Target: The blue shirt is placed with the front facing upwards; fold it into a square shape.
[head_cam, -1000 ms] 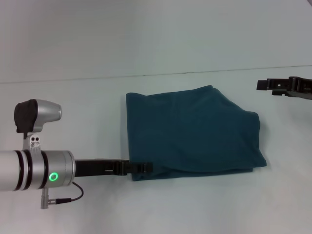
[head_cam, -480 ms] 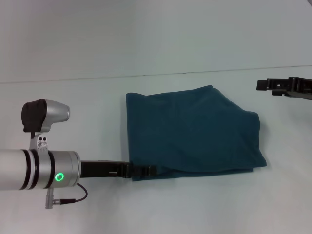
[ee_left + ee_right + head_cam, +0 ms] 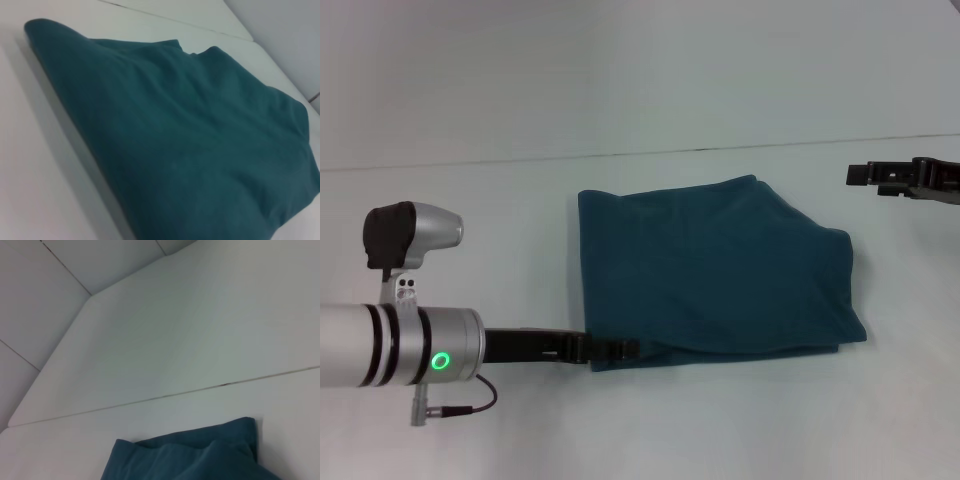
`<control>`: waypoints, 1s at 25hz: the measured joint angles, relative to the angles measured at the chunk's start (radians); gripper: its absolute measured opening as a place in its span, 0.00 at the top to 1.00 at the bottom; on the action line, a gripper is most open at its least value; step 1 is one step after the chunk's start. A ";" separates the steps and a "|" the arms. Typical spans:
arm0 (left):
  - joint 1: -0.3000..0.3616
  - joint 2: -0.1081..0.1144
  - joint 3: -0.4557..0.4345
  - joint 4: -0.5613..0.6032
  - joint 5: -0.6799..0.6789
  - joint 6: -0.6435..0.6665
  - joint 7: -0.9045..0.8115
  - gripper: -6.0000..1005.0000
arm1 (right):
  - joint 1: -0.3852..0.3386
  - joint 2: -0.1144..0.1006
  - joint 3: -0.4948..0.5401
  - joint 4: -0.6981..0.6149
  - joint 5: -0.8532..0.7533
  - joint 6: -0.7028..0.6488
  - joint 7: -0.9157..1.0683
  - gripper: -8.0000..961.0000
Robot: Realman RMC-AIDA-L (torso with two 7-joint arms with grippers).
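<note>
Lying folded, soft teal blue shirt [image 3: 715, 265]

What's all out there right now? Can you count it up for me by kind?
Shirts: 1, the blue shirt, folded, plain side up, on the white table.
Grippers: 2, the left gripper at the shirt's near left corner, the right gripper off to the right, clear of the cloth.
Tables: 1.
Total: 4.
</note>
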 joint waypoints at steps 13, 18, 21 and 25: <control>-0.008 0.004 0.001 0.008 0.040 0.004 -0.043 0.10 | 0.000 0.000 0.000 0.000 0.000 0.000 0.000 0.20; -0.021 -0.005 0.005 0.007 0.040 0.004 -0.038 0.10 | 0.000 0.000 0.000 -0.005 0.000 0.000 0.000 0.20; -0.026 -0.008 0.005 0.008 0.040 0.005 -0.035 0.10 | 0.000 0.000 0.000 -0.008 0.000 0.000 0.001 0.20; -0.029 -0.009 0.005 0.008 0.040 0.005 -0.035 0.10 | 0.000 0.000 0.000 -0.009 0.000 0.000 0.001 0.20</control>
